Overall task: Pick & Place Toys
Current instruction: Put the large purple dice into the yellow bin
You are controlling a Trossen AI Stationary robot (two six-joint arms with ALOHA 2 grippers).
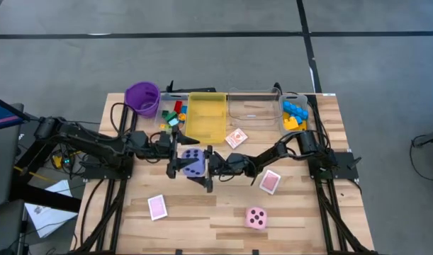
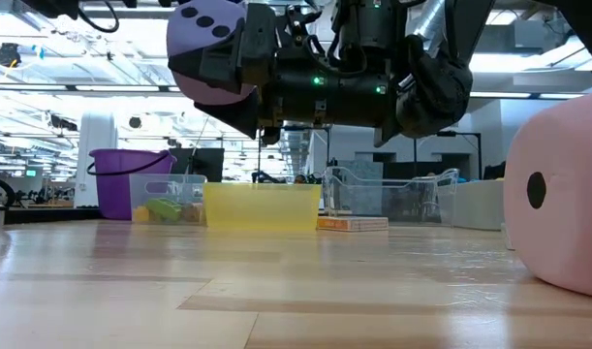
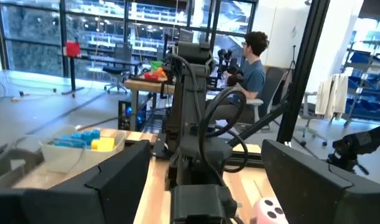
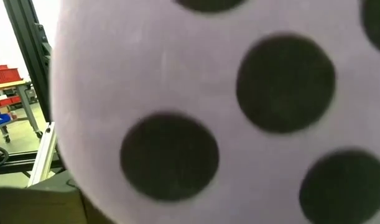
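Right hand (image 1: 210, 168) grips purple foam die (image 1: 193, 163), black pips showing

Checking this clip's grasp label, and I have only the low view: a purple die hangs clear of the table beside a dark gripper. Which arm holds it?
Observer: The right gripper, reaching in from the table's right side, holds the purple die.
Operator: And the left gripper?
Observer: The left gripper is raised well above the die, fingers apart, nothing between them.
Operator: Where over the table is the die?
Observer: Over the middle of the table, just on the near side of the yellow bin.
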